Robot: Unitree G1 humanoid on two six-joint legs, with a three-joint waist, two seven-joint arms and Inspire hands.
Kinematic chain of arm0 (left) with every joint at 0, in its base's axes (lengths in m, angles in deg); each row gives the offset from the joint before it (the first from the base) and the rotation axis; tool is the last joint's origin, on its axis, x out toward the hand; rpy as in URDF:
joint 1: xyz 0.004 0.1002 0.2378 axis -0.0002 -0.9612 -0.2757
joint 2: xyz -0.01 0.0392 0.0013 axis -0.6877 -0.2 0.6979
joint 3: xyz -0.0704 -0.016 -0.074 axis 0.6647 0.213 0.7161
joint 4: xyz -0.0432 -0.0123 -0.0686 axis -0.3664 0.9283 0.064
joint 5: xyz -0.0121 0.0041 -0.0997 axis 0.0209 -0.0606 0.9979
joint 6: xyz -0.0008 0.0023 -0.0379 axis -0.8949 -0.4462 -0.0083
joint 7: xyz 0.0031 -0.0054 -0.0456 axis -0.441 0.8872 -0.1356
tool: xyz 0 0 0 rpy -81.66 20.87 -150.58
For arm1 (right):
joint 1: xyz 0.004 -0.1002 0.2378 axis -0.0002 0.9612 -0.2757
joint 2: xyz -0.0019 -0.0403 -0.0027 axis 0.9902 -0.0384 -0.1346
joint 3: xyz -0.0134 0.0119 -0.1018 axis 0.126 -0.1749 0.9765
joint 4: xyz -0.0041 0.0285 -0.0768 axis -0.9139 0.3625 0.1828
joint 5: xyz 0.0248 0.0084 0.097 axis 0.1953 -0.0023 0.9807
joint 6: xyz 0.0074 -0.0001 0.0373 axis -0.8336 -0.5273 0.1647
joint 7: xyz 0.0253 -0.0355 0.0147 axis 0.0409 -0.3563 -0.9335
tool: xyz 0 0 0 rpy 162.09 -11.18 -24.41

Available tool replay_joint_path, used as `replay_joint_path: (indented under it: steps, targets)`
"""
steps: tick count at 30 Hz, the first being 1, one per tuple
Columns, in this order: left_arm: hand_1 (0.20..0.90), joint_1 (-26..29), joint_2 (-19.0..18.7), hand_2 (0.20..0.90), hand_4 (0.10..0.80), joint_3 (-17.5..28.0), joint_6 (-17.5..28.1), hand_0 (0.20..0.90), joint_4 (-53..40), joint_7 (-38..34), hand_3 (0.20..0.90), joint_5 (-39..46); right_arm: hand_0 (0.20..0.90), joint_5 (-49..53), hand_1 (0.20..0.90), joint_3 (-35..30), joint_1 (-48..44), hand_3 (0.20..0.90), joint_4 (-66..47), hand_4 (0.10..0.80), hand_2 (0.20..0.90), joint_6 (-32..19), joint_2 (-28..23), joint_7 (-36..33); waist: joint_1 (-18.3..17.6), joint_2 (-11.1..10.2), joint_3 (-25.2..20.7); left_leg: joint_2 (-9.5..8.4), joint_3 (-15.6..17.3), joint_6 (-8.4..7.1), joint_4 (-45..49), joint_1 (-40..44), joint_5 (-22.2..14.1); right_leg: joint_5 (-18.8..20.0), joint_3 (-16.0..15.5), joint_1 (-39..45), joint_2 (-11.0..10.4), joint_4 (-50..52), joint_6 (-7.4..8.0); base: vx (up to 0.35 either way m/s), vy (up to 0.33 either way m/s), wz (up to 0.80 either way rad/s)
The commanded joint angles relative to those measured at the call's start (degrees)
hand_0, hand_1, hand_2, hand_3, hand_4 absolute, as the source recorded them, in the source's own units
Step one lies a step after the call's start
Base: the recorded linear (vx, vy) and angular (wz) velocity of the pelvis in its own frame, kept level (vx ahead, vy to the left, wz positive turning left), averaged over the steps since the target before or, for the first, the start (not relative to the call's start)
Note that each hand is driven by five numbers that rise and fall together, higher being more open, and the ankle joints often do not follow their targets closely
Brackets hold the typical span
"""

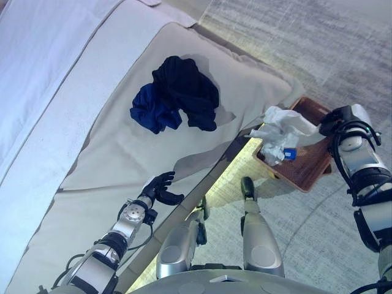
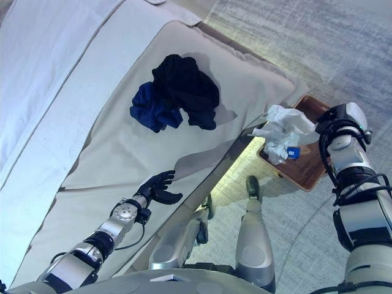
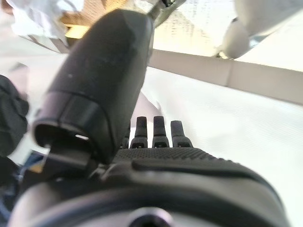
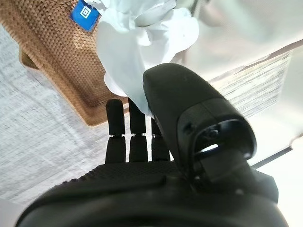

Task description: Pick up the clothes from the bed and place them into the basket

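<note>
Right hand (image 2: 335,117) pinching a white garment (image 2: 283,125) over the wicker basket (image 2: 309,168) beside the bed's (image 2: 122,153) corner, seemingly poised for the drop. Black and blue clothes (image 1: 177,95) heaped mid-bed, awaiting pickup. Left hand (image 1: 160,187) open, empty, at the near edge. Blue tag (image 4: 85,10) on the garment, print unreadable

basket (image 1: 306,168): interior partly hidden by white garment (image 1: 278,131) | right hand (image 4: 142,137): fingertips hidden behind garment

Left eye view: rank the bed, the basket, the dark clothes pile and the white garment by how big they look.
1. bed
2. dark clothes pile
3 and 4. basket and white garment, too alike to rank; the garment hides part of the basket.
</note>
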Motion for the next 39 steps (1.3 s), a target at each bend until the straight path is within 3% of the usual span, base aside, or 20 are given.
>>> replay_joint_path:
  steps: [1, 8, 11, 13, 17, 21, 23, 24, 25, 31, 35, 39]
  targets:
    - [0.9, -3.3, 0.1, 0.9, 0.8, -2.0, 2.0, 0.9, 0.6, -1.9, 0.9, 2.8, 0.9, 1.0, 0.9, 1.9, -9.4, 0.9, 2.1, 0.8, 0.9, -4.0, -3.0, -6.9, 1.4, 0.3, -1.6, -1.91, -4.8, 0.6, 5.7, -4.4, -4.9, -8.1, -2.5, -5.2, -0.8, 11.4, -2.47, -0.016, 0.033, 0.18]
    - [0.9, -6.0, 0.2, 0.9, 0.8, -1.8, 2.7, 0.9, -1.7, -1.4, 0.9, 4.8, 0.9, 5.1, 0.9, -0.4, -10.8, 0.9, 8.1, 0.8, 0.9, -0.3, -5.6, -10.7, 1.1, 2.8, -1.5, -1.59, -4.2, -0.21, 0.6, -3.0, -3.5, -6.6, -2.0, -5.2, 0.1, 7.6, -2.09, 0.01, 0.062, 0.05]
    - [0.9, -7.6, -0.1, 0.9, 0.8, -1.3, 3.2, 0.9, -3.3, -1.5, 0.9, 5.4, 0.9, 9.7, 0.9, -5.3, -7.6, 0.9, 5.6, 0.8, 0.9, -2.9, -6.8, -14.7, 0.8, 2.3, -2.0, -1.47, -3.9, -0.44, -0.8, -1.5, -3.6, -5.8, -2.1, -3.6, 0.3, 5.5, -1.76, 0.066, 0.066, 0.04]
    - [0.9, -8.9, -0.2, 0.9, 0.8, -0.5, 3.5, 0.9, -3.3, -1.4, 0.9, 5.5, 0.9, 10.0, 0.9, -9.2, -4.7, 0.9, 0.7, 0.8, 0.9, -7.3, -8.1, -19.1, 0.3, 0.9, -2.9, -1.42, -3.4, -0.53, -1.3, -0.1, -4.1, -5.0, -2.2, -2.0, 0.5, 3.6, -1.33, 0.091, 0.047, 0.06]
    - [0.9, -9.9, -0.5, 0.9, 0.8, 0.8, 2.9, 0.9, -3.2, -1.6, 0.9, 6.0, 0.9, 11.7, 0.9, -14.5, 0.2, 0.9, -10.5, 0.8, 0.9, -8.6, -9.1, -22.5, -0.6, -1.7, -4.6, -1.34, -2.2, -0.47, -1.2, 1.6, -5.3, -3.8, -2.4, -0.6, 0.5, 1.7, -0.64, 0.057, 0.048, 0.1]
    - [0.9, -9.5, 0.0, 0.9, 0.8, 3.8, 1.2, 0.9, 0.2, -1.5, 0.9, 3.8, 0.9, 7.7, 0.9, -20.1, 8.4, 0.9, -26.2, 0.8, 0.9, -9.3, -8.4, -19.8, -1.3, -7.0, -7.1, -1.2, -1.5, 0.17, 1.7, 2.8, -8.1, -3.8, -1.7, 1.1, 0.8, 2.1, -0.5, 0.045, 0.009, 0.07]
    - [0.9, -9.8, 0.2, 0.9, 0.8, 5.1, 0.6, 0.9, 1.5, -1.3, 0.9, 2.1, 0.9, 5.7, 0.9, -19.5, 10.2, 0.9, -30.2, 0.8, 0.9, -9.2, -8.3, -15.9, -1.0, -9.4, -8.1, -1.25, -1.4, 0.55, 3.5, 3.2, -9.3, -3.9, -1.5, 2.0, 0.6, 2.2, -0.4, 0.05, -0.016, -0.04]
    - [0.9, -9.9, 0.1, 0.9, 0.8, 5.2, 0.6, 0.9, 1.5, -1.3, 0.9, 2.0, 0.9, 5.7, 0.9, -19.5, 10.3, 0.9, -30.3, 0.8, 0.9, -9.1, -8.3, -15.8, -1.0, -9.4, -8.1, -1.26, -1.4, 0.57, 3.6, 3.2, -9.4, -3.9, -1.4, 2.1, 0.6, 2.2, -0.38, 0.104, -0.011, -0.06]
    - [0.9, -10.1, 0.3, 0.9, 0.8, 6.1, -0.6, 0.9, 2.5, -1.2, 0.9, 0.0, 0.9, 4.7, 0.9, -17.1, 11.0, 0.9, -32.7, 0.8, 0.9, -9.1, -7.8, -9.3, -0.4, -11.8, -9.4, -1.41, -1.5, 0.98, 5.2, 3.7, -10.5, -4.0, -1.2, 3.2, 0.4, 2.7, -0.32, 0.101, 0.009, -0.06]
    - [0.9, -9.2, 0.8, 0.9, 0.8, 6.1, -4.2, 0.9, 2.8, -1.4, 0.9, -1.4, 0.9, -2.4, 0.9, -8.0, 9.3, 0.9, -29.3, 0.8, 0.9, -10.6, -5.9, 6.3, 2.2, -15.4, -12.5, -2.49, -3.0, 2.49, 8.8, 4.5, -12.0, -4.7, -1.7, 6.4, -0.8, 4.2, -0.07, 0.183, 0.11, 0.01]
    - [0.9, -8.8, 1.2, 0.9, 0.8, 4.3, -4.6, 0.9, 3.9, -1.0, 0.9, -2.9, 0.9, -9.7, 0.9, -0.2, 5.2, 0.9, -24.1, 0.8, 0.9, -11.3, -3.1, 8.8, 6.1, -16.5, -13.1, -3.63, -5.8, 3.69, 9.8, 5.4, -12.5, -5.4, -3.7, 8.4, -2.6, 6.6, 0.52, 0.224, 0.216, 0.25]
    - [0.9, -8.8, -0.5, 0.9, 0.8, 2.9, -3.9, 0.9, 4.5, 0.0, 0.9, -4.1, 0.9, -12.1, 0.9, 4.5, -0.2, 0.9, -18.1, 0.8, 0.9, -9.1, -0.5, 4.0, 10.5, -17.0, -10.4, -4.97, -9.2, 5.06, 11.6, 4.4, -13.0, -5.9, -6.3, 8.9, -4.3, 8.9, 1.41, 0.108, 0.14, 0.44]
